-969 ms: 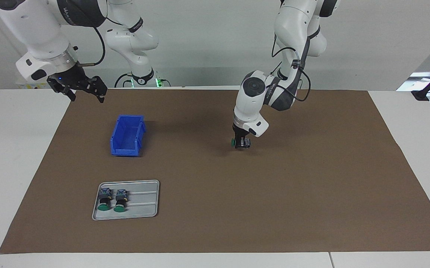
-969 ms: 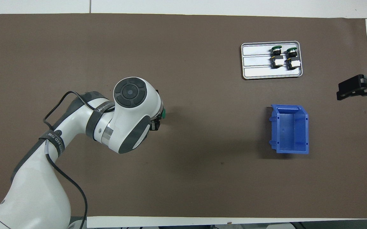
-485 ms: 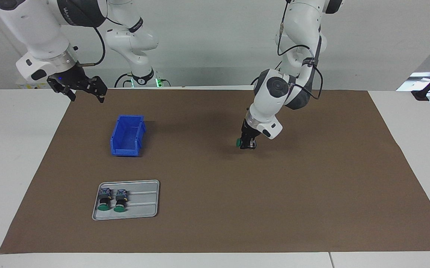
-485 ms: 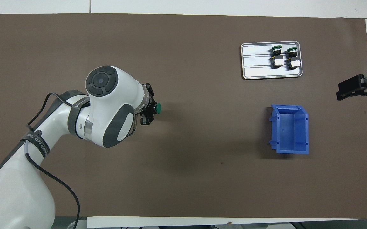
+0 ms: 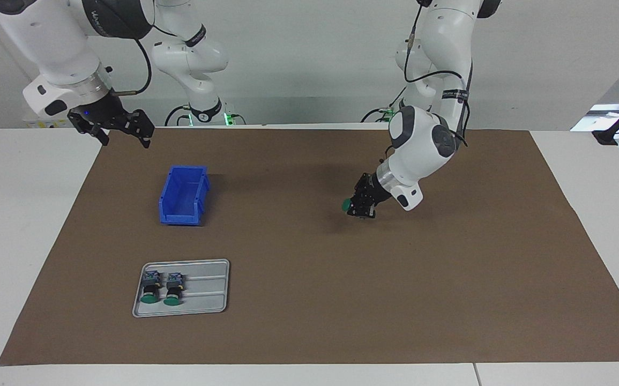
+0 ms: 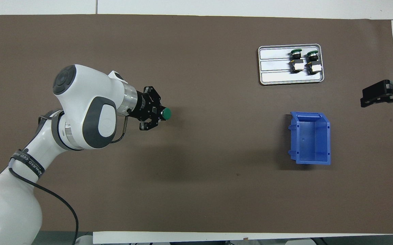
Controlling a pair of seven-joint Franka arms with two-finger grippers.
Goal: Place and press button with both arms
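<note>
Over the middle of the brown mat [image 5: 448, 279] we see the left gripper [image 5: 362, 206], tilted low and clamped on the button [image 5: 347, 204]. Its round green cap [image 6: 166, 113] points toward the right arm's end of the table, and the body sits between the fingers. In the facing view we can't tell whether the button touches the mat or hangs just above it.

We read white lettering on a black band of the left arm [image 5: 422, 142], near the elbow [image 5: 451, 94], but it is too small to make out. Same for the band lower on that arm in the overhead view [image 6: 29, 163]. We see partial white lettering on the right arm's [image 5: 57, 48] dark joint cover [image 5: 106, 15]; also unreadable.

We see the right gripper [image 5: 126, 128] waiting in the air over the mat's edge at the right arm's end, fingers spread, holding nothing.

Toward that end we see a blue bin [image 5: 183, 195] sitting on the mat, open top. Farther from the robots than the bin sits a grey metal tray [image 5: 207, 289] with two more green-capped push-button switches [image 5: 151, 289] [image 5: 172, 290] lying side by side, caps pointing away from the robots. No labels are readable on the bin, tray or switches.
</note>
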